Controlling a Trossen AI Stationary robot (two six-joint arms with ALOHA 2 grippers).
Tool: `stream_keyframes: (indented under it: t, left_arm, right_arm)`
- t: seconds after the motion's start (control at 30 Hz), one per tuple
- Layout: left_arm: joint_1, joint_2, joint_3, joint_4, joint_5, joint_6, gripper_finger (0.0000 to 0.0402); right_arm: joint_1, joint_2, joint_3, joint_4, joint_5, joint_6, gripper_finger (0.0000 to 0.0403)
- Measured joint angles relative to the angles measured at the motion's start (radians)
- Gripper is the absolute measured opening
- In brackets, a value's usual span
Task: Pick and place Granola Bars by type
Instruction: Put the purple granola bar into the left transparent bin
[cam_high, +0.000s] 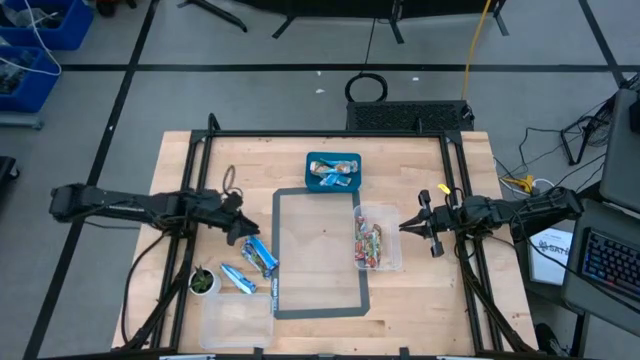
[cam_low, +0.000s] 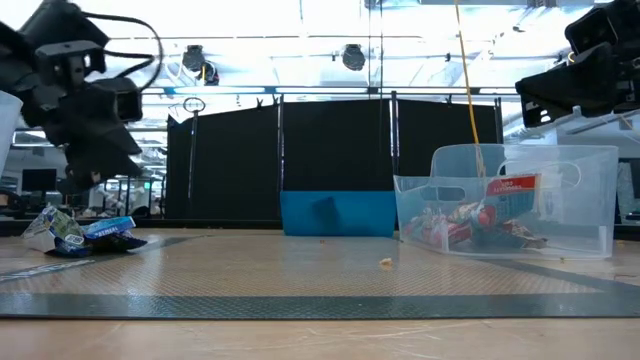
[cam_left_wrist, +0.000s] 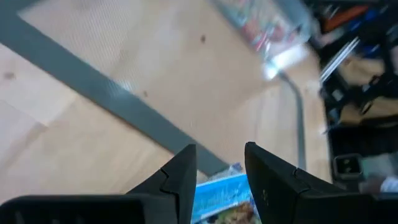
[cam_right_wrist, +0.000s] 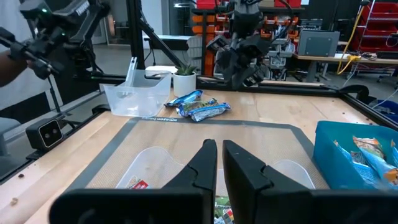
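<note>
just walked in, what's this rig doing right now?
It's sorting wrapped granola bars by type. The left gripper hangs open above the loose blue-and-white wrapped bars on the wooden table, holding nothing. The small blue bin already holds blue-wrapped bars, and the clear plastic bin holds red-and-orange wrapped bars. The right gripper waits shut beside the clear bin.

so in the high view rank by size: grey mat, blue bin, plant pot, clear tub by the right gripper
1. grey mat
2. clear tub
3. blue bin, looks somewhat smaller than the tub
4. plant pot
</note>
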Motion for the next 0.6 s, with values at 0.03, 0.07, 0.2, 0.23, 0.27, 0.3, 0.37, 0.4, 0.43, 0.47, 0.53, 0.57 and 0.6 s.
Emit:
stream_keyframes:
  t: [0.03,0.07,0.2,0.23,0.27,0.3,0.37,0.4,0.43,0.47,0.53,0.57,0.6]
  left_arm:
    - [-0.011,0.045,0.025,-0.005,0.000,0.004,0.0138]
    - [-0.022,0.087,0.050,-0.011,0.000,0.014,0.0138]
    - [-0.077,0.245,0.179,-0.109,0.000,0.073,0.0138]
    - [-0.093,0.280,0.214,-0.157,0.000,0.083,0.0138]
    - [-0.109,0.312,0.247,-0.204,0.000,0.090,0.0138]
    - [-0.124,0.347,0.286,-0.255,-0.001,0.097,0.0138]
    - [-0.153,0.404,0.355,-0.359,-0.018,0.118,0.0138]
    - [-0.169,0.433,0.390,-0.413,-0.033,0.137,0.0138]
    - [-0.185,0.460,0.419,-0.463,-0.054,0.176,0.0138]
    - [-0.202,0.488,0.448,-0.506,-0.075,0.222,0.0138]
    - [-0.232,0.536,0.496,-0.573,-0.104,0.328,0.0138]
    - [-0.246,0.559,0.513,-0.585,-0.115,0.396,0.0138]
    - [-0.256,0.576,0.523,-0.587,-0.124,0.457,0.0138]
  right_arm:
    - [0.000,0.000,0.000,0.000,0.000,0.000,0.0020]
    - [0.000,0.000,0.000,0.000,0.000,0.000,0.0021]
    - [0.000,0.000,0.000,0.000,0.000,0.000,0.0020]
    - [0.000,0.000,0.000,0.000,0.000,0.000,0.0020]
    - [0.000,0.000,0.000,0.000,0.000,0.000,0.0020]
    - [0.000,0.000,0.000,0.000,0.000,0.000,0.0020]
    - [0.000,0.000,0.000,0.000,0.000,0.000,0.0020]
    - [0.000,0.000,0.000,0.000,0.000,0.000,0.0020]
    - [0.000,0.000,0.000,0.000,0.000,0.000,0.0020]
    - [0.000,0.000,0.000,0.000,0.000,0.000,0.0020]
    - [0.000,0.000,0.000,0.000,0.000,0.000,0.0020]
    - [0.000,0.000,0.000,0.000,0.000,0.000,0.0020]
    - [0.000,0.000,0.000,0.000,0.000,0.000,0.0020]
